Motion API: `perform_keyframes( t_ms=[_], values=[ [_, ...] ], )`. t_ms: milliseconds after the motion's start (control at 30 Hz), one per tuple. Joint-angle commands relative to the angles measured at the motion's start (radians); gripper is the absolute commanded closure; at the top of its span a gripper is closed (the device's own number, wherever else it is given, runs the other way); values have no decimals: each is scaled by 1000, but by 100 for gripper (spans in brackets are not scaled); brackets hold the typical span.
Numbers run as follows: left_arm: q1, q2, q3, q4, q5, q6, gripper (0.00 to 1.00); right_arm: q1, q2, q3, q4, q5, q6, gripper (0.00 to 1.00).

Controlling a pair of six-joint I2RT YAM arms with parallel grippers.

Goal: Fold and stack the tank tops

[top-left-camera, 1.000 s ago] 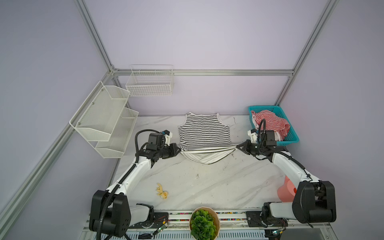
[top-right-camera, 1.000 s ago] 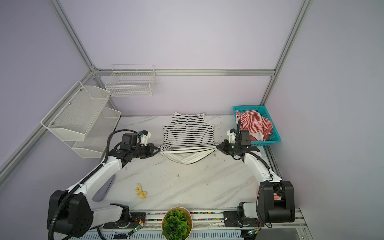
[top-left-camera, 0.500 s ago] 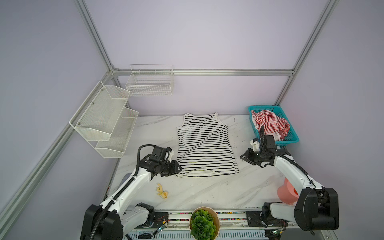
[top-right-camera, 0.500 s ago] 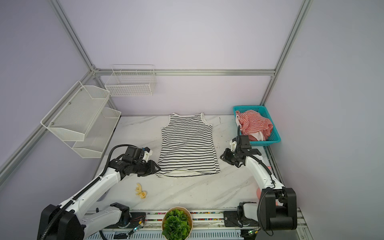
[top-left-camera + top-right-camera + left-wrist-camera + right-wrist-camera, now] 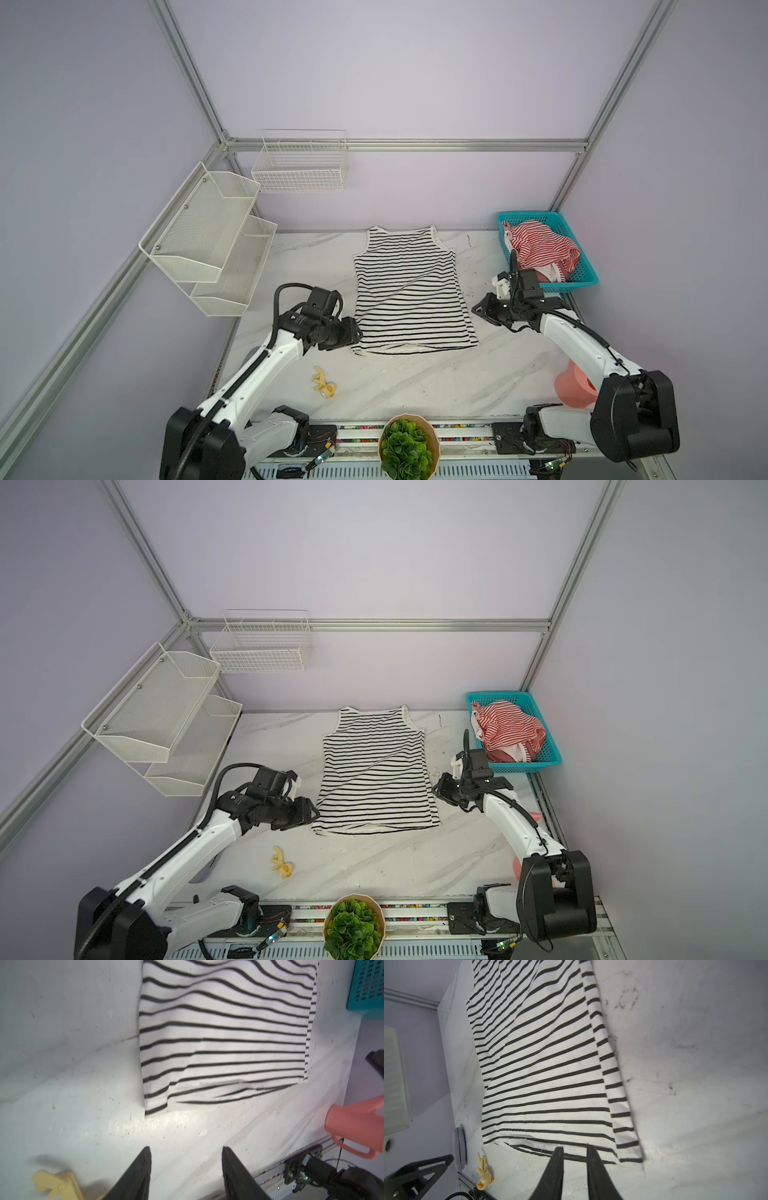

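The black-and-white tank top (image 5: 409, 291) (image 5: 374, 771) lies flat on the marble table, neck toward the back wall, hem toward the front. A diagonal crease crosses its middle. My left gripper (image 5: 355, 332) (image 5: 313, 812) sits just off the hem's left corner. In the left wrist view it (image 5: 186, 1148) is open over bare table, and the striped hem (image 5: 207, 1088) lies a little ahead of it. My right gripper (image 5: 476, 309) (image 5: 435, 789) hovers beside the top's right edge. Its fingers (image 5: 573, 1146) stand narrowly apart with nothing between them. The red-and-white tank top (image 5: 540, 249) (image 5: 509, 729) lies crumpled in the teal basket (image 5: 528, 215).
A white mesh shelf (image 5: 208, 241) hangs on the left wall and a wire basket (image 5: 301, 166) on the back wall. A small yellow toy (image 5: 324, 382) lies front left. A potted plant (image 5: 409, 446) stands at the front edge, and a pink watering can (image 5: 573, 388) at front right.
Both grippers drew the folded-up hem toward the front, laying the striped top out flat, then let it go and opened. The right gripper has since drawn back along the top's right edge.
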Motion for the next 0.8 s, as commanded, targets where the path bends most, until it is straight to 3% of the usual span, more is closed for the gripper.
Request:
perform_keyframes(
  t_ms=[0, 200, 367, 533, 767],
  values=[
    [6, 219, 302, 122, -59, 111, 50, 104, 123, 37, 157, -1, 81, 77],
    [57, 735, 878, -4, 2, 188, 61, 207, 317, 86, 234, 4, 99, 77],
    [72, 1008, 1183, -32, 35, 188, 63, 222, 367, 72, 257, 14, 107, 81],
    [74, 1142, 1290, -35, 34, 182, 65, 222, 400, 63, 198, 46, 74, 83],
    [89, 1173, 1194, 15, -4, 159, 67, 201, 429, 67, 141, 95, 55, 77]
  ],
)
